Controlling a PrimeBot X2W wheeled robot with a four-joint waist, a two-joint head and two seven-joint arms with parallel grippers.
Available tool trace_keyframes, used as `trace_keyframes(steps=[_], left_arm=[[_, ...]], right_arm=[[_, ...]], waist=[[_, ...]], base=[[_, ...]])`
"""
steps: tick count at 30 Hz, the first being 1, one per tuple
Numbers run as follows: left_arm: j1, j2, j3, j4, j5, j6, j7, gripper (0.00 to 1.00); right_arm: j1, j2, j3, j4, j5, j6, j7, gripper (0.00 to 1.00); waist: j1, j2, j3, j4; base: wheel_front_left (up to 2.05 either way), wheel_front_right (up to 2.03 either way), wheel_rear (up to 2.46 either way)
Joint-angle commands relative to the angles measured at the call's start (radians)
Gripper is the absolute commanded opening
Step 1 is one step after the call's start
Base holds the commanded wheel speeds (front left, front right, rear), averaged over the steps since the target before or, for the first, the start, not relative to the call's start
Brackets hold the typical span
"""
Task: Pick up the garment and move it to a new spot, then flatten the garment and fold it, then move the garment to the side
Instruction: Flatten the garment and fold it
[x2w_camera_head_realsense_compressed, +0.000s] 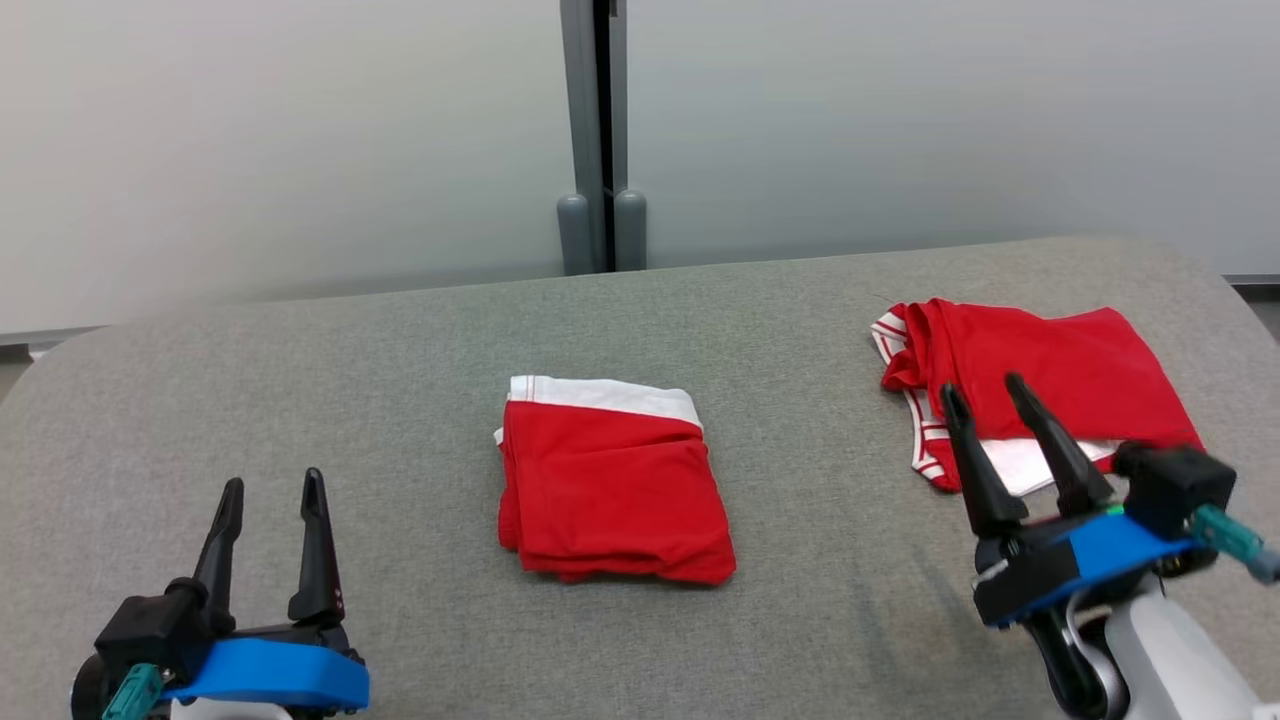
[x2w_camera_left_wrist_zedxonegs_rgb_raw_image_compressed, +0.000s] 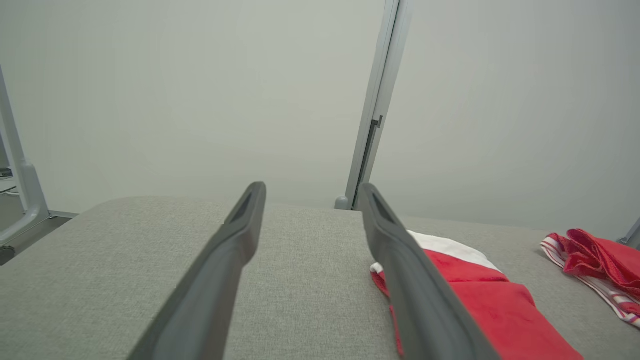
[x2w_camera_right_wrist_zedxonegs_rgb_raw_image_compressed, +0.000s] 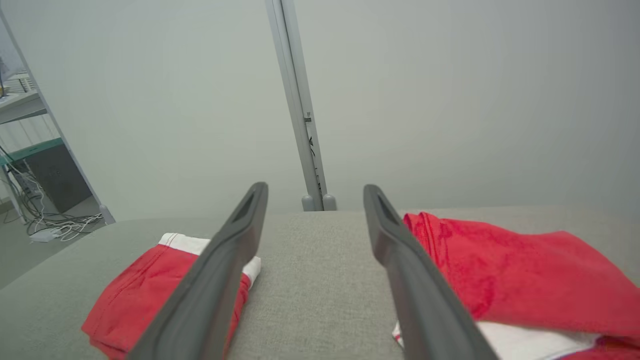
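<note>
Here we are with both tools released and holding nothing: the left tool hovers well above the near left of the bench, jaws apart, and the right tool hangs spread at the near right, its tips right in front of a crumpled garment with striped trim. The folded garment, red with a white band along its far edge, lies square in the middle of the bench, well apart from both tools. We'd say the fold looks done and the shift to the side is what's left, and that's where it can slip. Pinch only the top layer and the stack peels open. Drag it instead of lifting and the grey cloth surface could rumple the bottom layers. And watch that right tool: one careless sweep and it may snag the crumpled heap.
</note>
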Motion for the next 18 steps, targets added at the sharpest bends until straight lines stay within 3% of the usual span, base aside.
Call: trace_keyframes(steps=[1, 7, 18], left_arm=[[0.013, 0.004, 0.008, -0.007, 0.014, 0.001, -0.004, 1.00], [0.043, -0.007, 0.041, -0.030, 0.058, -0.001, -0.004, 1.00], [0.036, -0.027, 0.036, -0.014, 0.080, -0.009, -0.004, 1.00]], right_arm=[[0.034, 0.011, -0.019, -0.010, -0.026, 0.000, -0.003, 1.00], [0.127, 0.069, -0.098, -0.023, -0.120, 0.000, -0.003, 1.00], [0.120, 0.107, -0.117, -0.003, -0.176, 0.000, -0.003, 1.00]], waist=[[0.0001, 0.0000, -0.004, -0.007], [0.0001, 0.0000, -0.005, -0.019], [0.0001, 0.0000, -0.009, 0.002]], base=[[0.00, 0.00, 0.00], [0.00, 0.00, 0.00], [0.00, 0.00, 0.00]])
